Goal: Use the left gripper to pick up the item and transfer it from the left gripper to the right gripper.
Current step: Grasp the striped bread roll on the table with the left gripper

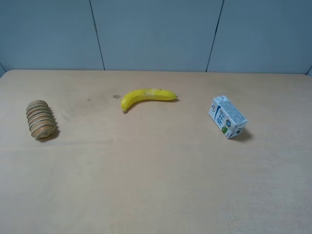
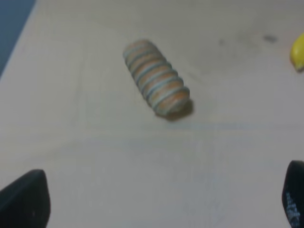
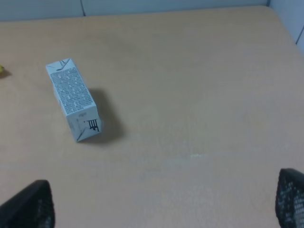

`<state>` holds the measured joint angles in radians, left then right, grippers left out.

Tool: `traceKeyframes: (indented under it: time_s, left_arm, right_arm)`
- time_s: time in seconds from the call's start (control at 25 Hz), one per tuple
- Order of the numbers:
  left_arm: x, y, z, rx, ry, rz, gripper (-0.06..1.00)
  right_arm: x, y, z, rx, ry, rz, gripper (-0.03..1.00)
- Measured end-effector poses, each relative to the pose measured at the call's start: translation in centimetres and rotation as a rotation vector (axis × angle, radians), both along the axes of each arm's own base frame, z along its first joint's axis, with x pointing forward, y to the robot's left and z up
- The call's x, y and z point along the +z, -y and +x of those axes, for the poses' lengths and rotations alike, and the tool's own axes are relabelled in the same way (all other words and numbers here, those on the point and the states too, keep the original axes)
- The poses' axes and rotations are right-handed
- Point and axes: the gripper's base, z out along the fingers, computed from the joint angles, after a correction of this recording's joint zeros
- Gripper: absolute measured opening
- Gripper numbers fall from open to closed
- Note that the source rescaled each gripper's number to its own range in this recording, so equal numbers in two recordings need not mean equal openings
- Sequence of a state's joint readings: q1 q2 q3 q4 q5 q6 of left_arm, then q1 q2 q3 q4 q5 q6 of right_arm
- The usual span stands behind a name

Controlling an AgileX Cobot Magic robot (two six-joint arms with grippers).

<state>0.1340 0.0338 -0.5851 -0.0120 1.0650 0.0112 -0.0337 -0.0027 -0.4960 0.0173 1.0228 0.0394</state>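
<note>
The item (image 1: 40,120), a ribbed cylinder of tan and orange rings, lies on the table at the far left in the exterior high view. It also shows in the left wrist view (image 2: 156,78), well ahead of my left gripper (image 2: 161,199). That gripper is open and empty, with its black fingertips (image 2: 26,198) wide apart at the frame's lower corners. My right gripper (image 3: 164,202) is open and empty too, its fingertips (image 3: 290,198) spread wide. Neither arm shows in the exterior high view.
A yellow banana (image 1: 146,97) lies at the table's middle back; its tip shows in the left wrist view (image 2: 298,52). A white-blue carton (image 1: 227,117) lies on its side at the right, also in the right wrist view (image 3: 73,99). A blue-grey wall (image 1: 156,34) backs the table.
</note>
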Motion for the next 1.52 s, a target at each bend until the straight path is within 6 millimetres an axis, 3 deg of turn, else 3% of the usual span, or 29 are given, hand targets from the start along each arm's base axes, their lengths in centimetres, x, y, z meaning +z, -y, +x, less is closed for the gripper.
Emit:
traceKeyframes:
  time_s: [0.28, 0.48, 1.16, 1.52]
  left_arm:
    - [2.8, -0.5, 3.9, 0.007, -0.172, -0.032, 1.0]
    - [2.7, -1.2, 8.5, 0.057, -0.34, -0.107, 1.0]
    - [-5.1, -2.7, 23.7, 0.134, -0.769, -0.261, 1.0]
    - [-10.3, -2.5, 28.2, 0.143, -0.866, -0.265, 1.0]
  right_arm:
    - [0.0, 0.0, 0.0, 0.0, 0.0, 0.0, 1.0]
    - [0.0, 0.0, 0.0, 0.0, 0.0, 0.0, 1.0]
    - [0.0, 0.0, 0.0, 0.0, 0.0, 0.0, 1.0]
    - [0.0, 0.0, 0.0, 0.0, 0.0, 0.0, 1.0]
